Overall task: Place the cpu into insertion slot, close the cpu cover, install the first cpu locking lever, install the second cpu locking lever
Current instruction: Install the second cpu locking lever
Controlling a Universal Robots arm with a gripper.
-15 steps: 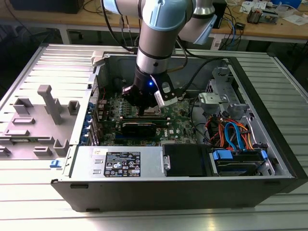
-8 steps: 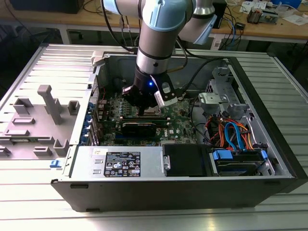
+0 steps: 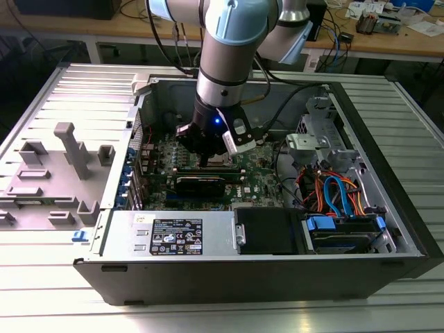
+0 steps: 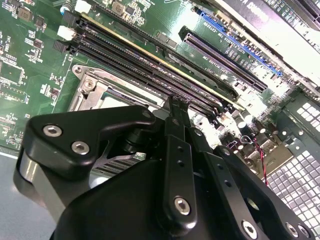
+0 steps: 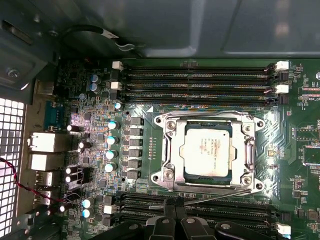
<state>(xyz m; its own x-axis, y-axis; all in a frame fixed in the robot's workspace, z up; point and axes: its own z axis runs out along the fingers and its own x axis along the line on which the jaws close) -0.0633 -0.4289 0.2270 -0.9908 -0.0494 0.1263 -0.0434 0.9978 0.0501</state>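
Note:
In the first wrist view the cpu [image 5: 207, 150], a flat silver-grey square, lies in the insertion slot [image 5: 163, 176] on the green board. The cpu cover [image 5: 248, 150], a shiny metal frame, lies flat over the chip's edges. A thin wire locking lever [image 5: 222, 196] slants along one side of the socket. Its end reaches the black fingertips of my gripper [image 5: 175, 209], which look pressed together. I cannot tell whether they hold the lever. In the second wrist view the gripper [image 4: 173, 102] tapers to a point over the long black memory slots, beside the socket [image 4: 92, 85]. In the exterior view the gripper [image 3: 207, 157] hangs low over the board.
Long black memory slots [image 5: 200, 80] flank the socket on both sides. Capacitors [image 5: 111, 140] and rear ports [image 5: 45, 142] stand nearby. A black drive box [image 3: 267, 229], bundled cables [image 3: 333, 191] and the case walls [image 3: 374, 146] hem in the arm. Grey fixtures [image 3: 69, 149] lie outside the case.

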